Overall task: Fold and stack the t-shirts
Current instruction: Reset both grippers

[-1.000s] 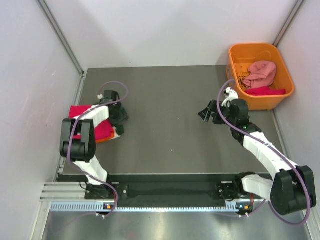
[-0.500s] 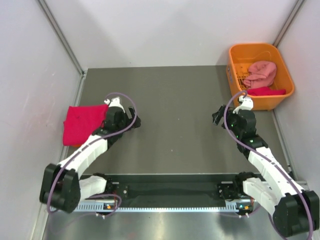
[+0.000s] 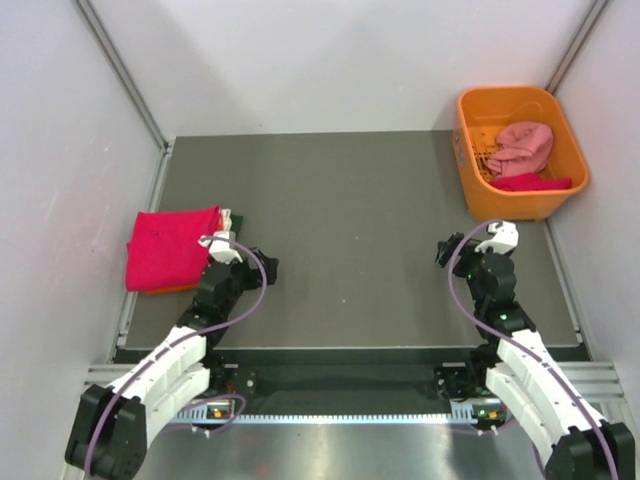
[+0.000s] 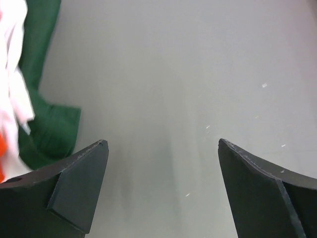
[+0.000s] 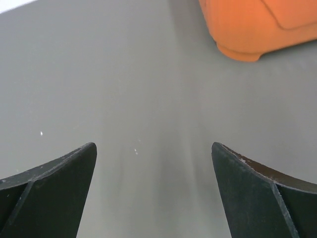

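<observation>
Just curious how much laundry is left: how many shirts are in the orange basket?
2 that show: a dusty pink shirt bunched in the middle of the basket, and a crimson shirt against its near wall. Others may lie hidden underneath.

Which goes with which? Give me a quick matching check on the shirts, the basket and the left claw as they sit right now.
Things:
1. crimson-pink t-shirt
2. dusty pink t-shirt
3. orange basket
4. left claw

Places or states:
A. open, holding nothing
B. folded flat at the left edge of the table
C. standing at the far right corner
D. bunched up inside the basket

Pairs: 1-B; 2-D; 3-C; 4-A
</observation>
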`<state>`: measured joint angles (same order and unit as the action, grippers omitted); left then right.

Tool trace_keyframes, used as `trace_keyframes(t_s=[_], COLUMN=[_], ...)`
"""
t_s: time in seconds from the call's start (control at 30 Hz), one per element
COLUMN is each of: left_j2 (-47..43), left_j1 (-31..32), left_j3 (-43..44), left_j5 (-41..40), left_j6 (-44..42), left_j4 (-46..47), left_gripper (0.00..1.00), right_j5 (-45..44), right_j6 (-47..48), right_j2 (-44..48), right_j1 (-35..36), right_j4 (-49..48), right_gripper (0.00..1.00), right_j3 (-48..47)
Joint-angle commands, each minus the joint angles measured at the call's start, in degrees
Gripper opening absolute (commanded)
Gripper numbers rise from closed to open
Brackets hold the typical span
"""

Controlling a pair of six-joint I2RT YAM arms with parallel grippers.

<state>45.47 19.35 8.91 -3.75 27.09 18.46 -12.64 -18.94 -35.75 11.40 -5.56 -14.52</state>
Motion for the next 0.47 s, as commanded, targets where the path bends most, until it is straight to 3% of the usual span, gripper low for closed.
trace_keyframes(t_s=[0.0, 0.3, 0.43], left_j2=[0.23, 2.07, 2.34], left_j1=[0.24, 0.16, 0.24], left_j3=[3.92, 4.36, 4.45], left_j5=[2.77, 5.15, 2.36], left_j6=[-1.78, -3.10, -4.06], left_j4=[3.78, 4.83, 4.22], left_gripper=[0.95, 0.94, 0.94], right_j5=[-0.19, -0.80, -0.80], right_j6=[0.66, 0.31, 0.39], right_j2=[-0.11, -1.52, -0.38], right_j1=[-0.76, -0.76, -0.76], right_j4=[-4.81, -4.02, -4.20], right_gripper=[1.00, 1.00, 1.00], right_j3=[-0.33, -0.86, -0.51])
